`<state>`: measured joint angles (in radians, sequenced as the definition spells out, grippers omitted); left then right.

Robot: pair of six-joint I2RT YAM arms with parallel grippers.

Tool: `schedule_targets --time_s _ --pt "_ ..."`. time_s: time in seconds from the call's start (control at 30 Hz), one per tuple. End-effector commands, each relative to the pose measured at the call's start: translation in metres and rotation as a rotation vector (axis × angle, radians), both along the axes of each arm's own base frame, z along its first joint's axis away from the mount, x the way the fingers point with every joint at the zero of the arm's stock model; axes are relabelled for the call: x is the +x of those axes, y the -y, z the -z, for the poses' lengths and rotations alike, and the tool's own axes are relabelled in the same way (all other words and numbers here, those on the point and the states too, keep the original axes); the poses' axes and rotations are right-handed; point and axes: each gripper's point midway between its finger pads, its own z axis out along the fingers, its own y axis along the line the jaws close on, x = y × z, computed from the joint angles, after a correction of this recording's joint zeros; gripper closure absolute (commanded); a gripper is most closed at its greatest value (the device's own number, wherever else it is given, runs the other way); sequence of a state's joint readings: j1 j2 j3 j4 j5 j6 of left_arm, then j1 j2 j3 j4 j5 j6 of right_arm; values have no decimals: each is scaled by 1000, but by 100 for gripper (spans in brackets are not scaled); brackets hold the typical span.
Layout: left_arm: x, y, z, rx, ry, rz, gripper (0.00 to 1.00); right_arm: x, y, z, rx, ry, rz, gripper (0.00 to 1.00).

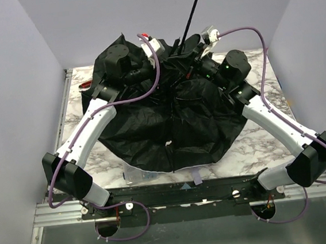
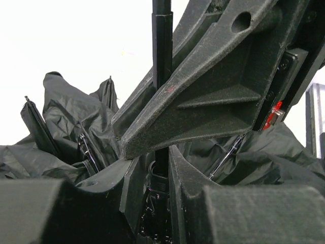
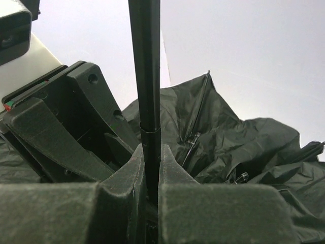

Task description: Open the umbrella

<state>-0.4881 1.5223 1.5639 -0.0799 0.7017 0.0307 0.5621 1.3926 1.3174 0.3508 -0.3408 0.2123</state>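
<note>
Both grippers are crowding the shaft (image 1: 193, 6), which is rising, tilted, from the umbrella (image 1: 169, 127) sprawling lining-up toward the far edge of the table (image 1: 257, 142). Right gripper (image 3: 151, 173) is clamping the shaft; left gripper (image 2: 160, 175) is flanking it below, contact unconfirmed. Opening push is probably running along that axis.
</note>
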Motion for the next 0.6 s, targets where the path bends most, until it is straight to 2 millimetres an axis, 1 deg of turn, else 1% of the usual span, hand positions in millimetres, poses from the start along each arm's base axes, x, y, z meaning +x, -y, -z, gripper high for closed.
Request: schedule_targets --time_s 0.0,0.1,0.27,0.4,0.57 --pt "25 -33 88 210 -118 -122 75 -31 5 -78 125 162 -58 100" --pt "23 -39 115 259 -141 -131 72 -29 7 -85 139 168 -54 100" --pt "21 -43 144 282 -197 -138 67 -28 11 -98 164 189 -49 100" --pt "24 -48 157 290 -233 -160 61 -25 17 -109 180 209 -36 100" --pt "31 -56 168 282 -285 -178 60 -25 24 -120 203 225 -25 100"
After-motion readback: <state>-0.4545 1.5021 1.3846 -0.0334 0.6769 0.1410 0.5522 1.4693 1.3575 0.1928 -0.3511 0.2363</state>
